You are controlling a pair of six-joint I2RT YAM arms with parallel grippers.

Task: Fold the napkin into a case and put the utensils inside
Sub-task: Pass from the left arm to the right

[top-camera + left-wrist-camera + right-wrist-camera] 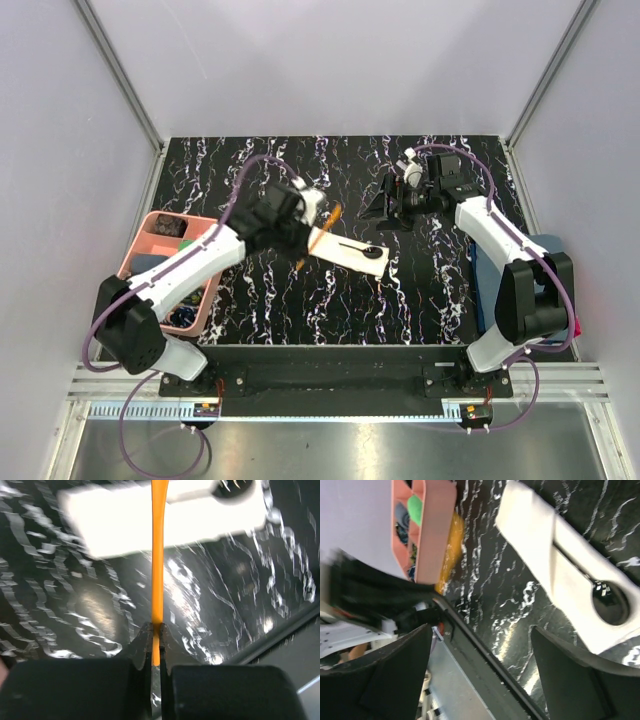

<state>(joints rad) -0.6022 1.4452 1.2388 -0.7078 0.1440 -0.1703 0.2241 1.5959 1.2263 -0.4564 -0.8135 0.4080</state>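
Pinching the orange-handled stick point(157, 555) tight in the closed left tool point(156, 635), with the handle running straight out ahead of the tips and crossing one end of the folded cream napkin case point(150, 520) just beyond, flat on the black marbled bench point(440, 290). Spotting the black spoon point(610, 602) tucked into that same case, round bowl poking out at the end, ahead and to the right of the right tool point(480, 630). Hanging there spread wide and gripping nothing, well apart from the cloth, with the pink tray point(437, 525) farther off ahead on its left.
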